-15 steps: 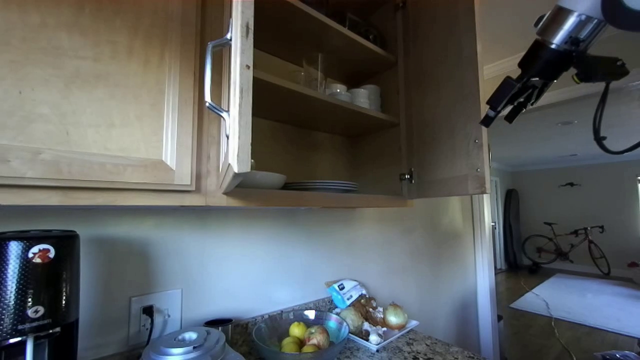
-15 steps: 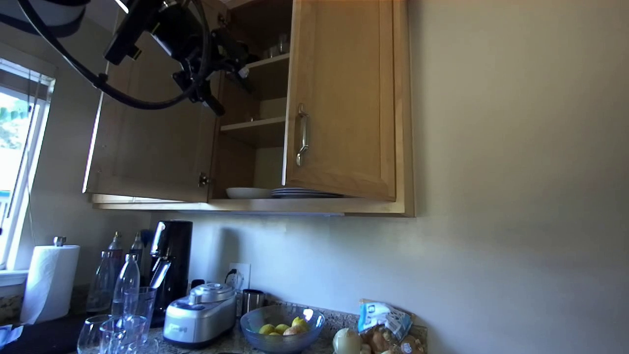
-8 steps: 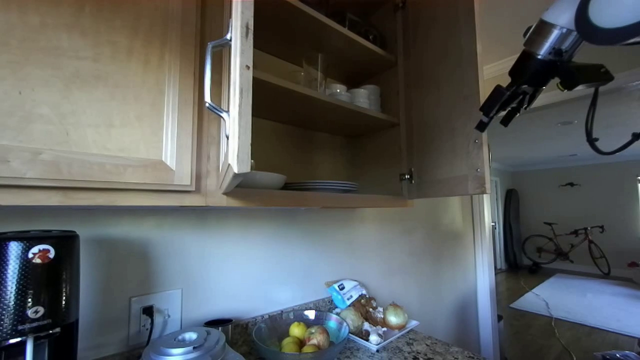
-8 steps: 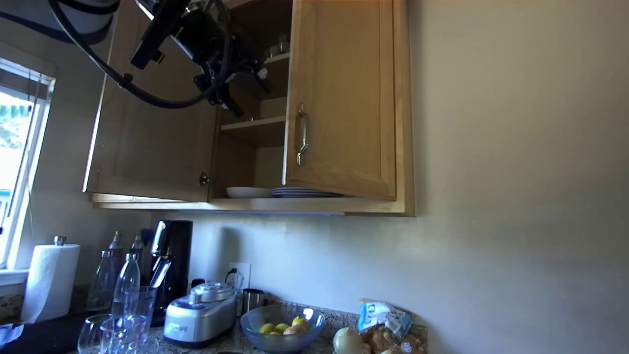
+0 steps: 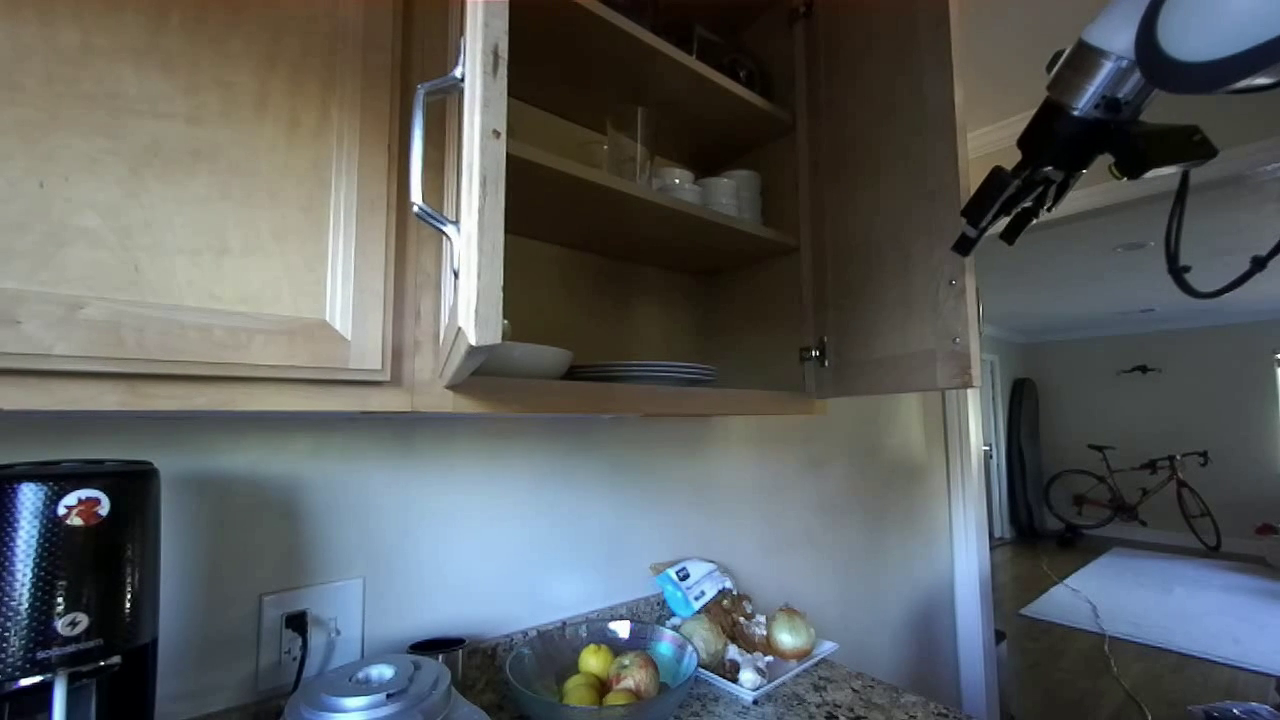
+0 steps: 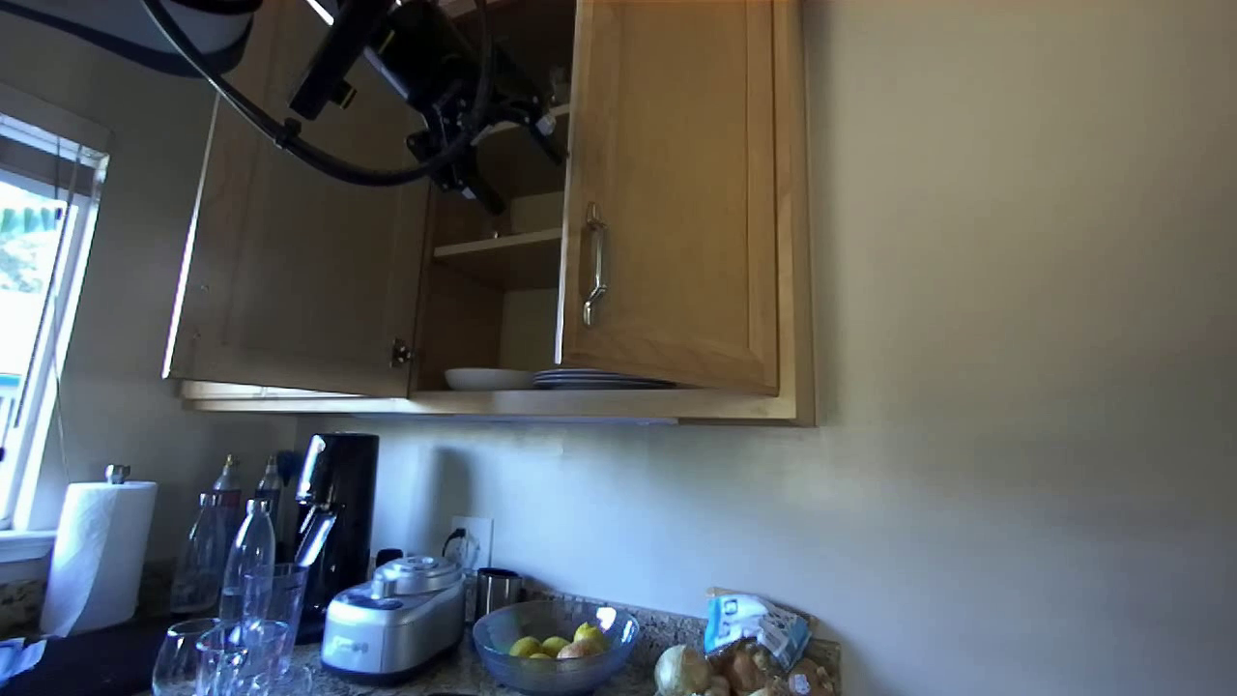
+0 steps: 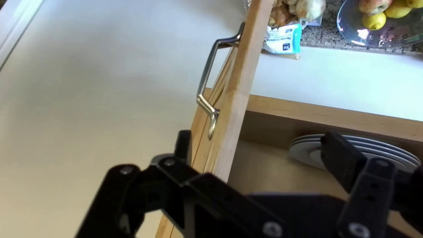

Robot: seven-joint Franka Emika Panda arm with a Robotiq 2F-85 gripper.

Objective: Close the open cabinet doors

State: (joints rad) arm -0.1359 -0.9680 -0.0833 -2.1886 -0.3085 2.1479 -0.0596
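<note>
In an exterior view, black two-fingered gripper (image 6: pixel 529 184): jaws spread wide, holding nothing. Tall honey-wood framed-panel door (image 6: pixel 674 184) at gripper's 3 o'clock, silvery metal bar handle (image 6: pixel 598 263) at 5 o'clock; matching honey-wood panelled door (image 6: pixel 300 280) at 8 o'clock. Both doors standing open

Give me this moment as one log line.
Cabinet doors: two open | hand: open, gripping nothing | plates: stacked inside | task: unfinished
</note>
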